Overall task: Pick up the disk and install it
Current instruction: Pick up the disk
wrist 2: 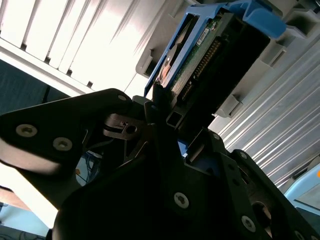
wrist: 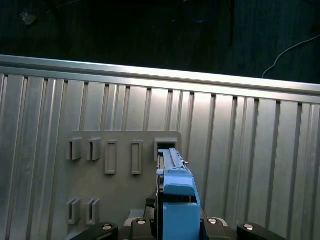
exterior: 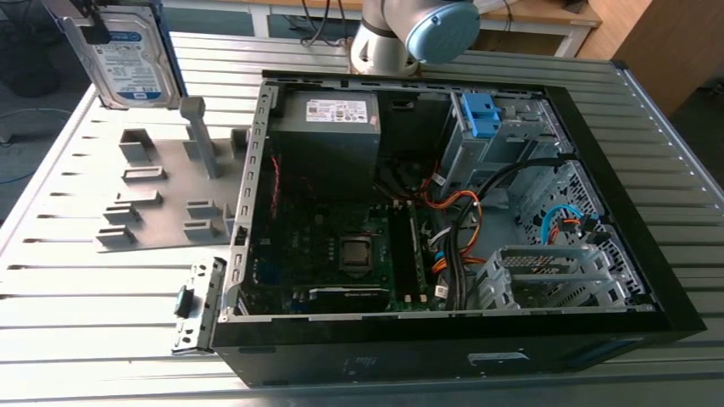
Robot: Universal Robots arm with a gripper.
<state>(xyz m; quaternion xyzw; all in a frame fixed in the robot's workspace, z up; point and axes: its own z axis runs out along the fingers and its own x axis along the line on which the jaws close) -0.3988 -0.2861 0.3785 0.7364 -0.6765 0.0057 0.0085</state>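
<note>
Blue-framed disk (wrist 2: 200, 52), upright, clamped inside the hand (wrist 2: 175, 122)

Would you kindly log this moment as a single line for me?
fingers: shut on disk | disk: upright at grey holder plate | computer case: open, disk not installed

Exterior view's upper edge cuts off disk (exterior: 134, 68) top, arm (exterior: 413, 30).
</note>
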